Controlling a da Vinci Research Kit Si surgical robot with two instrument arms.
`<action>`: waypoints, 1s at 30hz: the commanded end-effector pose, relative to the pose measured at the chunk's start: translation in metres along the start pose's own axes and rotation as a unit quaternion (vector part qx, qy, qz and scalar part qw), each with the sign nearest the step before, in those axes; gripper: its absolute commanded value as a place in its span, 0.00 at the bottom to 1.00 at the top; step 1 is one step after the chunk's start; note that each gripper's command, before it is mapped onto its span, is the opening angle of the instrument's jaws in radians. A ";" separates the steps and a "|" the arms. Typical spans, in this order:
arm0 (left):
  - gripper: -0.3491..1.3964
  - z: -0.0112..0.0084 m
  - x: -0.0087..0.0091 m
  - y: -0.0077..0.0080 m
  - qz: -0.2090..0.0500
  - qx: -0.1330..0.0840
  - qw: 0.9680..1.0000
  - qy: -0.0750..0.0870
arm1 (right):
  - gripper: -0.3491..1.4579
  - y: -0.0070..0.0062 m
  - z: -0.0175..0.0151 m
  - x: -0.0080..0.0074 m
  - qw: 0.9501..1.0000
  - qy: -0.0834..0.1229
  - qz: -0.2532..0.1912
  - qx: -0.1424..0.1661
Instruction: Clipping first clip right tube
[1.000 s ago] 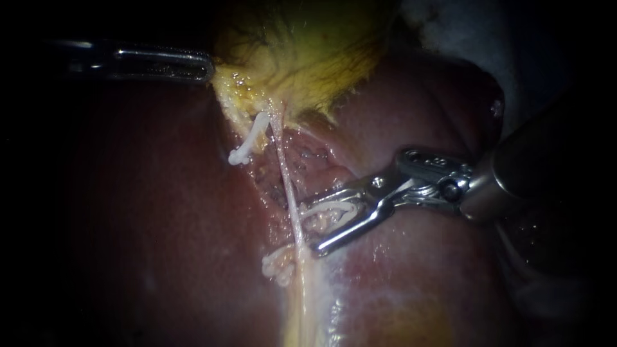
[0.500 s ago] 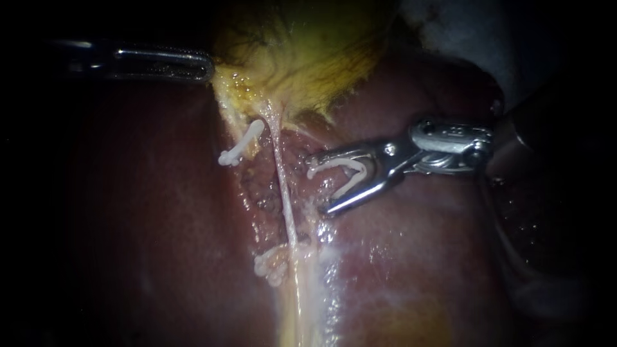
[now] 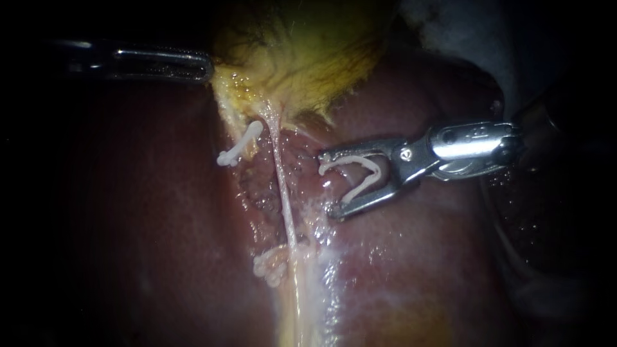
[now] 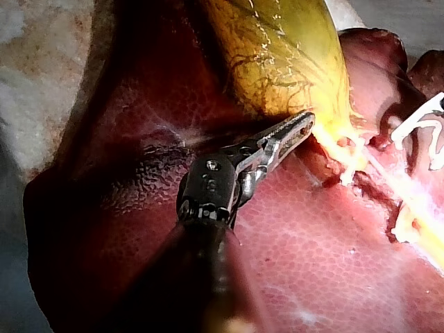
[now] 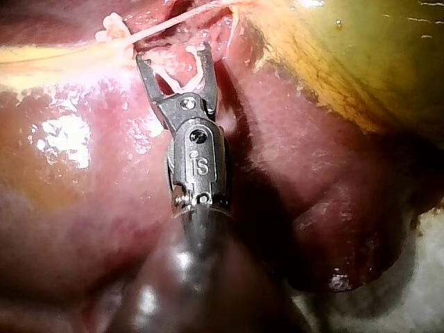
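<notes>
The clip (image 3: pixel 364 186) sits held in the wide jaws of the right instrument (image 3: pixel 326 184), beside the tube (image 3: pixel 281 180); the left instrument (image 3: pixel 207 67) pinches the gallbladder (image 3: pixel 302 51) at its edge, shaft lost in darkness.

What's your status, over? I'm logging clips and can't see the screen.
Left instrument shut on gallbladder edge. Right instrument carries open clip, beside tube, not around it. Path to tube clear.

Surgical lab bench: bare liver (image 4: pixel 312 263) and gallbladder (image 4: pixel 284 48) (on a pale sheet (image 4: pixel 41 83)).
</notes>
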 end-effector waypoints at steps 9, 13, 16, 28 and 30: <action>0.00 0.0000 0.0000 0.0000 0.000 0.000 1.000 0.000 | 0.53 0.0000 0.0003 0.0000 1.000 -0.001 0.001 0.004; 0.00 0.0000 0.0000 0.0000 0.000 0.000 1.000 0.000 | 0.50 0.0001 0.0007 0.0001 0.998 -0.008 0.043 0.043; 0.00 0.0000 0.0000 0.0000 0.000 0.000 1.000 0.000 | 0.49 0.0004 0.0015 0.0003 0.993 -0.021 0.074 0.094; 0.00 0.0000 0.0000 0.0000 0.000 0.000 1.000 0.000 | 0.49 0.0010 0.0039 -0.0014 0.971 0.000 0.192 0.146; 0.00 0.0000 0.0000 0.0000 0.000 0.000 1.000 0.000 | 0.49 0.0008 0.0043 -0.0021 0.969 -0.003 0.201 0.146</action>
